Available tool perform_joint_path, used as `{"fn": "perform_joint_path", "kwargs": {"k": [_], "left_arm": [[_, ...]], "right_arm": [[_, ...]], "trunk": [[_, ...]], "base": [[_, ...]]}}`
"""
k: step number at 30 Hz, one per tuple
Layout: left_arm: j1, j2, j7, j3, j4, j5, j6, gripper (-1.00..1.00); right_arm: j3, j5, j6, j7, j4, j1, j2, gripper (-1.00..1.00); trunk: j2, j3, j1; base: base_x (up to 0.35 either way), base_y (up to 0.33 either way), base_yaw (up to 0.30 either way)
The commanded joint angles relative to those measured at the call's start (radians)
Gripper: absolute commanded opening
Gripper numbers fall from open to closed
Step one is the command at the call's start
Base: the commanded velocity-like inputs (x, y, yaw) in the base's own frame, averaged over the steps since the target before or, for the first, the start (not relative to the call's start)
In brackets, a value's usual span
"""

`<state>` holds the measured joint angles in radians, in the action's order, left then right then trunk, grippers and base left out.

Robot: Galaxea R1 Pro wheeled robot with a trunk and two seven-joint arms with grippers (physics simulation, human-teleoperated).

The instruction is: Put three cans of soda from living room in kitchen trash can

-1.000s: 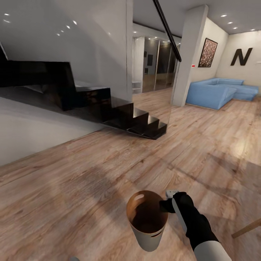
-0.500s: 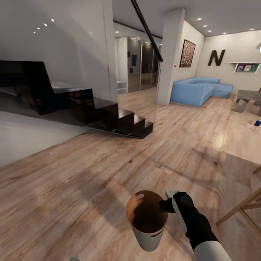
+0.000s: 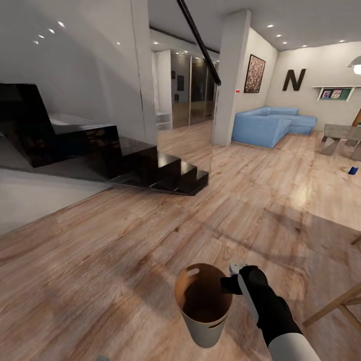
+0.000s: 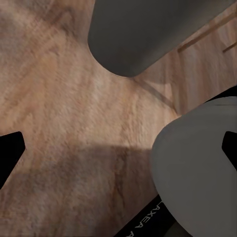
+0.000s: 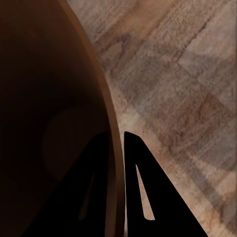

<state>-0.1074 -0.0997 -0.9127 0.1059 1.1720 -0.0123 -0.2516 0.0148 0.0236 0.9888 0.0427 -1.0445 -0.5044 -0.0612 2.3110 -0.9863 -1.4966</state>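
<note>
The right gripper (image 3: 226, 284) pinches the rim of the tash can (image 3: 203, 321), one finger inside the brown wall and one outside the pale wall, as the right wrist view shows with the two dark fingers (image 5: 143, 187) straddling the thin rim of the tash can (image 5: 59, 123). The bin is upright, carried above the light wood floor (image 3: 125, 240), with an oval handle slot on its inner far wall and another on its near outer side. No soda can can be made out inside it; the bottom is in dark shadow. Beyond the tash can, to its far left, black glossy stairs (image 3: 165, 173) rise beside a glass panel and a black handrail. Further off, to the far right of the tash can, a white pillar (image 3: 230, 75) stands near a blue sofa (image 3: 271, 125), with a dark letter N (image 3: 294, 80) on the wall behind it. In the left wrist view the left gripper (image 4: 118, 153) is spread wide, its dark fingertips (image 4: 10, 153) at the picture's opposite edges, holding nothing above the floor (image 4: 64, 98).
</note>
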Motion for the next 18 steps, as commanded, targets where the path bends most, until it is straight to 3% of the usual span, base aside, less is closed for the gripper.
{"fn": "perform_joint_path", "kwargs": {"k": [1,6,18], "left_arm": [[0.000,0.000,0.000,0.000,0.000,0.000,0.000,1.00],[0.000,0.000,0.000,0.000,0.000,0.000,0.000,1.00],[0.000,0.000,0.000,0.000,0.000,0.000,0.000,1.00]], "right_arm": [[0.000,-0.019,0.000,0.005,0.000,0.000,0.000,-1.00],[0.000,-0.019,0.000,0.005,0.000,0.000,0.000,-1.00],[-0.001,-0.019,0.000,0.005,-0.001,0.000,0.000,-1.00]], "trunk": [[0.000,0.000,0.000],[0.000,0.001,0.000],[0.000,0.005,0.000]], "base": [[0.343,0.000,-0.009],[0.255,0.000,-0.132],[0.023,0.000,-0.247]]}}
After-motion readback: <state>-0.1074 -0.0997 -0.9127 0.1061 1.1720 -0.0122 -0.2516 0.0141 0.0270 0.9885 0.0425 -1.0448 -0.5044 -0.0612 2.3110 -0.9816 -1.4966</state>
